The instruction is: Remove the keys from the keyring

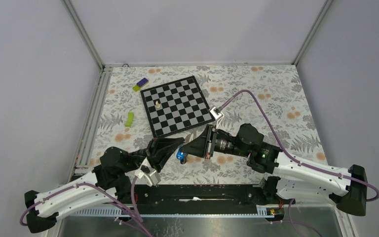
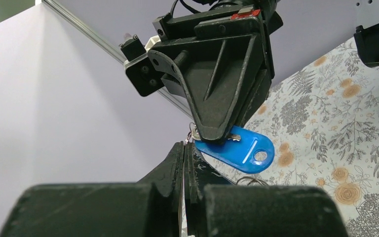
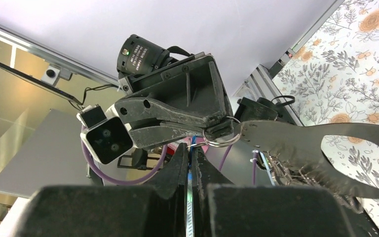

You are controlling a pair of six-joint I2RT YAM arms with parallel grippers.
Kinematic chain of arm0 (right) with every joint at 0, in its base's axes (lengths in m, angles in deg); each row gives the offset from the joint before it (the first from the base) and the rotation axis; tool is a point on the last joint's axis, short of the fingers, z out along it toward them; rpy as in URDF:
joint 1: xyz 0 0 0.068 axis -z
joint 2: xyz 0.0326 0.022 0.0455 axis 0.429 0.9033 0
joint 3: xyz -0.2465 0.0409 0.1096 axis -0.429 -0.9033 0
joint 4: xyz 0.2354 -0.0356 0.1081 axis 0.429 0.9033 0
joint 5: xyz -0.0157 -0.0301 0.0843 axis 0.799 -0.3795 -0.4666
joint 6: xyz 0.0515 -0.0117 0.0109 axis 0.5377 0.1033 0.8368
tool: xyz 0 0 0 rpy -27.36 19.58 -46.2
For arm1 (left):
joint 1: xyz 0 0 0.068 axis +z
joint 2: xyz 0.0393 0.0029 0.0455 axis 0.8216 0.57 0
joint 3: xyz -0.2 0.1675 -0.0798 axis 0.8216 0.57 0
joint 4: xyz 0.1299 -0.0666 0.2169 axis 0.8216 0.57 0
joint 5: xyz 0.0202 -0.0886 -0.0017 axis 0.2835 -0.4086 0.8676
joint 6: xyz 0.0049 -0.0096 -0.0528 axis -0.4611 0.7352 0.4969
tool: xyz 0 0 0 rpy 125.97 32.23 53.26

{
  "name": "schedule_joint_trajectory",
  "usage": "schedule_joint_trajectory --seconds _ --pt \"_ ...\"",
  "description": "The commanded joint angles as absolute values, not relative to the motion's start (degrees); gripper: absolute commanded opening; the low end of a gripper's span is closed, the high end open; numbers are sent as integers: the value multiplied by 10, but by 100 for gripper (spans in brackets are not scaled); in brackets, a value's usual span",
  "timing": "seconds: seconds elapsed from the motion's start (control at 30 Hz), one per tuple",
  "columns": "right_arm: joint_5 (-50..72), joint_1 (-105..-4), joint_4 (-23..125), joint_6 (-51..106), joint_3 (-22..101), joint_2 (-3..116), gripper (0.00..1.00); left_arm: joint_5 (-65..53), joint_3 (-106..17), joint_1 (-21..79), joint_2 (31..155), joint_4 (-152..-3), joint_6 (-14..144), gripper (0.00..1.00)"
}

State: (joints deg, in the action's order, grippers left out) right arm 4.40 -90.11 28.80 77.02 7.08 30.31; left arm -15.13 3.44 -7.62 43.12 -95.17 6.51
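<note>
You see the right gripper point(image 2: 215, 134) clamping the keyring point(image 2: 249, 150) by its blue tag; the left gripper point(image 2: 186, 148) is closed just beside it.

Left claw point(image 1: 176, 149), right claw point(image 1: 186, 150) clamped, tip-to-tip

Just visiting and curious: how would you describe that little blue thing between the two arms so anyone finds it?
Find the chessboard. Just past its near edge, the left gripper and right gripper meet tip to tip. Pinched there is the blue tag: a glossy teardrop with a hole, bright against the black grippers.
</note>
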Motion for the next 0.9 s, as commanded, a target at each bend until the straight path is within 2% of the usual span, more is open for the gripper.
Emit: schedule_joint_trajectory --seconds 0.0,0.5,0.87 --pt "39 -899 292 743 110 295 0 -172 -3 -76 437 -932 52 0" --pt "99 -899 420 659 162 270 0 -224 -8 -76 418 -908 63 0" --pt "114 -899 452 636 162 265 0 -238 -12 -76 404 -906 68 0"
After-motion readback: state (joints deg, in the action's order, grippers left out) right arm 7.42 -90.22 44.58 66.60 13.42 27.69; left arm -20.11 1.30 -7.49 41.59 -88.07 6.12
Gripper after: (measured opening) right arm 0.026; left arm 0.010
